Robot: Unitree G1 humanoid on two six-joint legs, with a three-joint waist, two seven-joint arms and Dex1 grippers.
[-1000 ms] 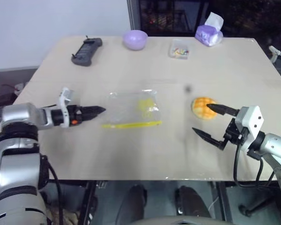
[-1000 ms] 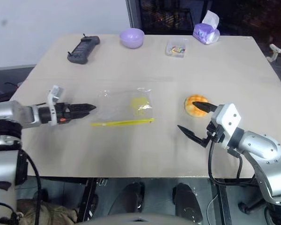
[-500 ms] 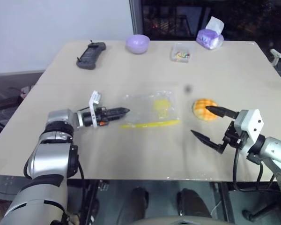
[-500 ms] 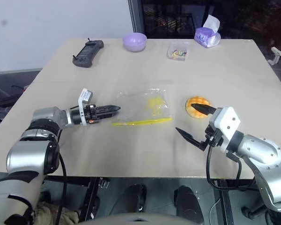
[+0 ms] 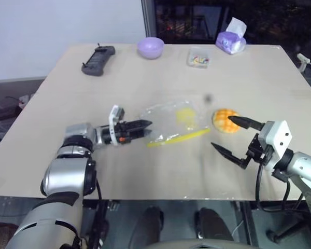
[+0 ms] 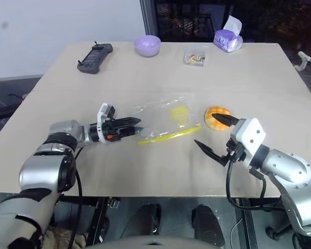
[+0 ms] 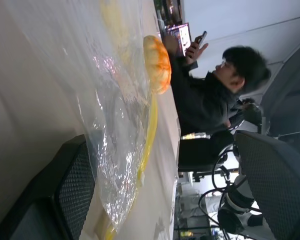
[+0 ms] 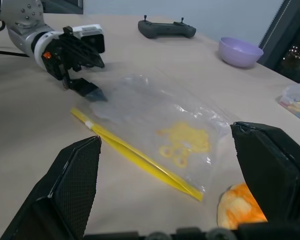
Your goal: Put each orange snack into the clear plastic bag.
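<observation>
Overhead, from the head camera, one orange snack (image 5: 225,120) lies on the beige table (image 5: 145,78), just right of the one clear plastic bag (image 5: 173,120), whose yellow seal strip (image 5: 179,137) faces the table's near edge. The left gripper (image 5: 145,128) lies low over the tabletop with its black fingers spread and their tips at the bag's left edge. The right gripper (image 5: 229,136) hovers with its fingers wide apart, the farther tip over the snack's near side. Along the far edge stand one purple bowl (image 5: 150,47), one small clear box (image 5: 198,57) of colourful bits, one purple tissue pack (image 5: 230,40) and one black controller (image 5: 98,53). Behind the table are a pale wall and a dark window.

Next, the left wrist view looks through the crinkled bag (image 7: 115,115) to the snack (image 7: 157,62) beyond it; a person in dark clothes (image 7: 210,100) sits past the table holding a phone, with office chairs nearby.

Last, the right wrist view, framed by its own two spread fingers (image 8: 72,182), shows the bag (image 8: 160,130) flat on the table, the snack (image 8: 237,212) close by, the left gripper (image 8: 87,75) at the bag's corner, the bowl (image 8: 240,51) and the controller (image 8: 166,28).
</observation>
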